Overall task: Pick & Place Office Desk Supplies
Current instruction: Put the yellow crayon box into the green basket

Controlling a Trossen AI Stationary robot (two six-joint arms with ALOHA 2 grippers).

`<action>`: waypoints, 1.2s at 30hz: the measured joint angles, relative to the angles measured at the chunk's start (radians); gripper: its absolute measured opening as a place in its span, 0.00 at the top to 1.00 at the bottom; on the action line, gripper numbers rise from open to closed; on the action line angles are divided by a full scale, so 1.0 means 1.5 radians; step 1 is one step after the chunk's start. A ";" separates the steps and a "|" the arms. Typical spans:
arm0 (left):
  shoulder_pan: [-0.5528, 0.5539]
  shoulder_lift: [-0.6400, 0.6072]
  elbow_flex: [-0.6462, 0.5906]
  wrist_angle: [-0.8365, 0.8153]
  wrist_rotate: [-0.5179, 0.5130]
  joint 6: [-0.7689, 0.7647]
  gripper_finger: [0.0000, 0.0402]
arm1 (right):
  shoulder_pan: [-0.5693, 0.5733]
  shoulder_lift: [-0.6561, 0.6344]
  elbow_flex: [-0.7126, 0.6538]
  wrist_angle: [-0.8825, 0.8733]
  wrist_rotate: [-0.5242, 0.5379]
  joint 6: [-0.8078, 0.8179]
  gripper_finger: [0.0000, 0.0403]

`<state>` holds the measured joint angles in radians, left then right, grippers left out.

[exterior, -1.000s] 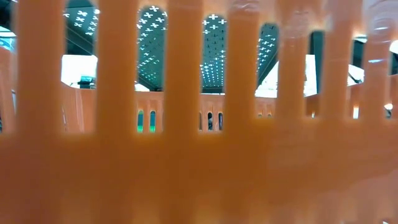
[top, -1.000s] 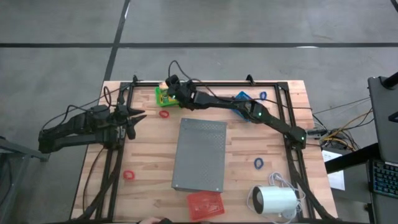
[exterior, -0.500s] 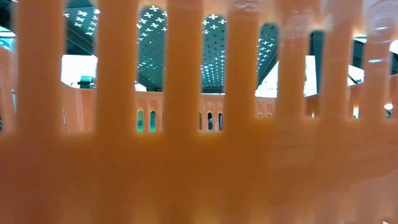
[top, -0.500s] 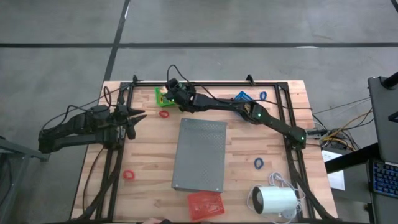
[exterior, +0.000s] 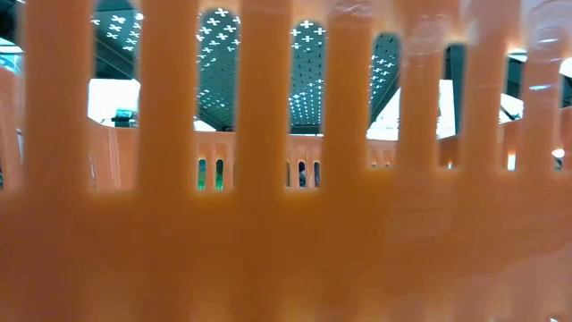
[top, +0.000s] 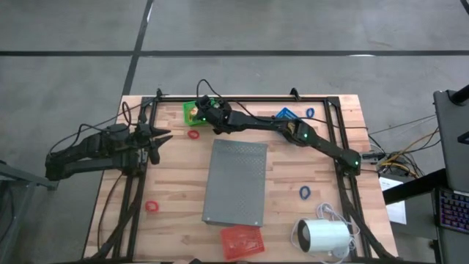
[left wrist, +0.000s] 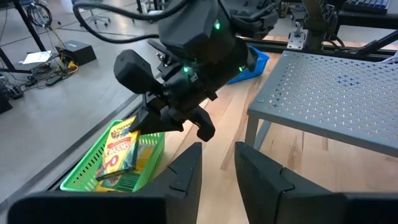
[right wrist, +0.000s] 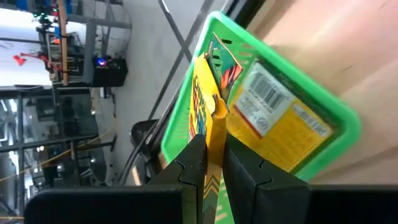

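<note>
With the right gripper [right wrist: 210, 163] pinching a crayon box [right wrist: 207, 115] edgewise above the green basket [right wrist: 339, 127], it should lower squarely before releasing, while the left gripper [left wrist: 217, 165], fingers slightly parted and empty, waits beside the basket.

The right arm is stretched from the worktop's right edge to its far-left part, where the right gripper [top: 201, 109] is clamped on a flat yellow crayon box [right wrist: 210, 134]. The left arm is folded at the left edge, the left gripper [top: 163, 141] being slightly parted and empty.

Robotics lab or workshop: wooden bench [top: 176, 183] on grey concrete floor [top: 293, 29]; loose cables [top: 399, 158] and a keyboard [top: 453, 213] beside the bench.
</note>
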<state>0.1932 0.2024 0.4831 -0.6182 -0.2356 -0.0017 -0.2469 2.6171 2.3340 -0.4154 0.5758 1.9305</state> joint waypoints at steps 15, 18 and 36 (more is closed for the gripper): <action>0.000 0.000 0.000 0.000 0.000 0.000 0.76 | -0.001 0.000 -0.041 0.062 0.000 -0.002 0.89; 0.000 0.000 0.000 0.000 0.000 0.000 0.76 | -0.002 0.000 -0.047 0.061 0.000 0.000 0.86; 0.000 0.000 0.000 0.000 0.000 0.000 0.76 | -0.001 0.000 -0.047 0.079 0.000 -0.002 0.79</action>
<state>0.1935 0.2024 0.4832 -0.6179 -0.2356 -0.0016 -0.2489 2.6171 2.2642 -0.2974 0.5758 1.9269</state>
